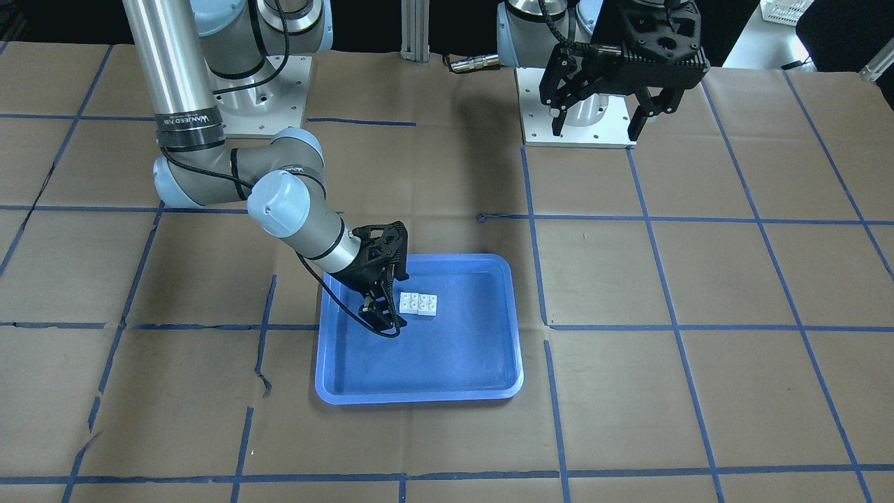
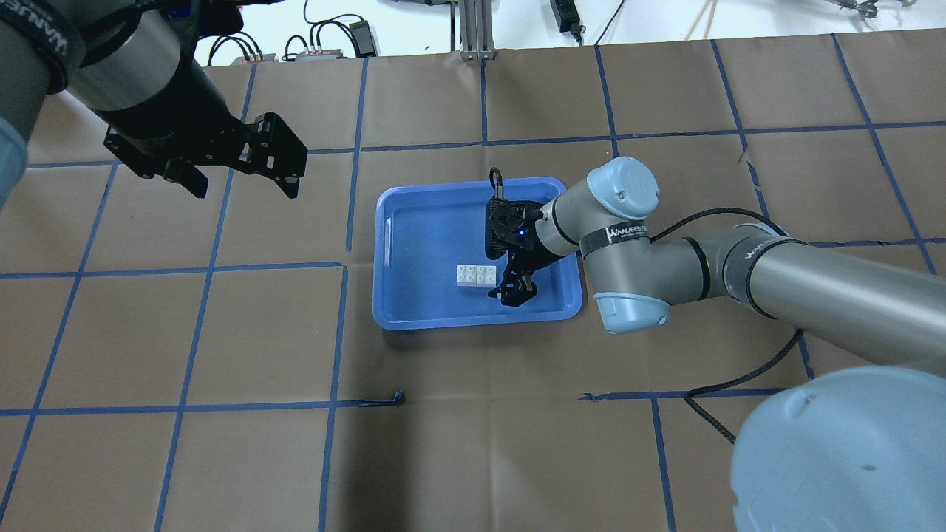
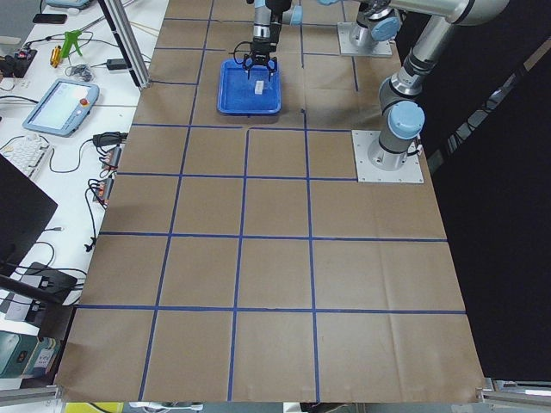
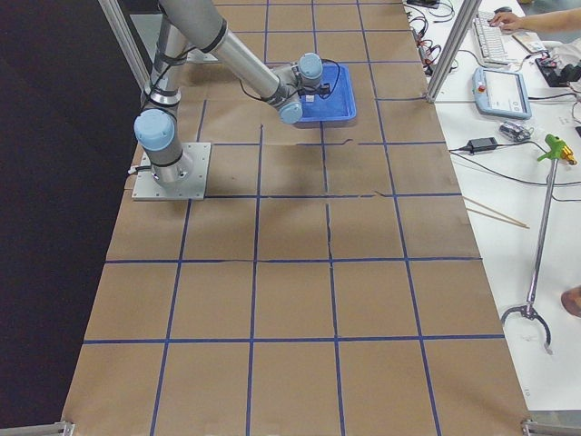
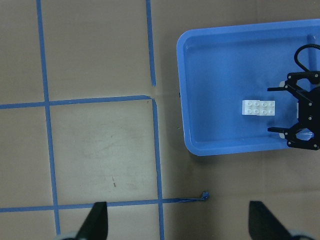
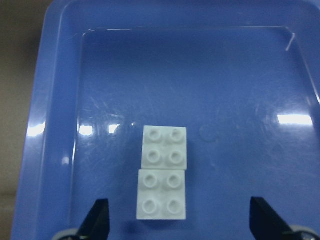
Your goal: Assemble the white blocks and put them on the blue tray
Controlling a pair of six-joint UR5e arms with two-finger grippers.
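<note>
White blocks: numbered two, sat studs up on the floor of the blue tray, touching edge to edge in a short row near the tray's middle. Right arm: stretched low across the table to the tray, wrist bent so that the right gripper pointed down at a slant just beside the row. Stood spread wide, gripping nothing, with one fingertip out to either side of the nearer block and clear blue floor between each and the plastic. Left arm: hung raised above the table, well apart from the tray, with the left gripper pointing downward. Likewise spread and empty-handed. Counted by kind: two blocks, one tray, two arms, two grippers. Covered in brown paper, as to the table, and crossed by a grid of blue tape lines.
</note>
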